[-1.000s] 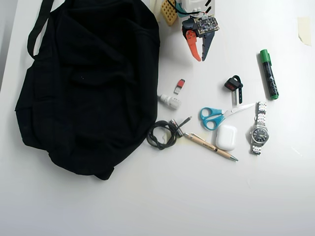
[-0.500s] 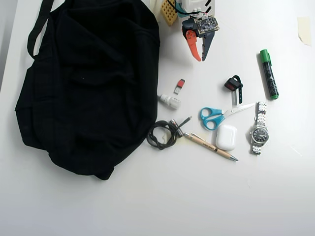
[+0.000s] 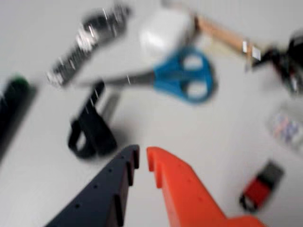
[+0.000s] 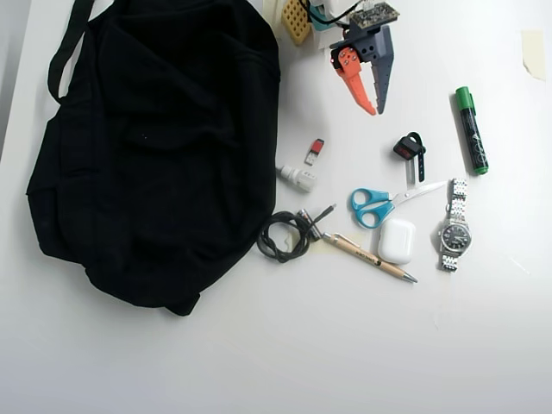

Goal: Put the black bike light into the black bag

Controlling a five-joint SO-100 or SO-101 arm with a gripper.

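The black bike light (image 4: 410, 148) lies on the white table, red face toward the arm and strap loop beside it. In the blurred wrist view it (image 3: 90, 127) sits just left of and beyond my fingertips. My gripper (image 4: 375, 110) hangs a short way up-left of the light in the overhead view, with its orange and dark fingers together and nothing between them. In the wrist view the gripper (image 3: 142, 158) shows only a thin slit. The black bag (image 4: 155, 147) lies slumped at the left, its strap (image 4: 67, 43) at the top left.
A green-capped marker (image 4: 471, 129), blue scissors (image 4: 373, 207), a steel watch (image 4: 454, 228), a white earbud case (image 4: 397, 240), a pen (image 4: 366, 256), a coiled cable (image 4: 285, 235), a small white bottle (image 4: 297, 178) and a small red USB stick (image 4: 315, 151) lie around the light.
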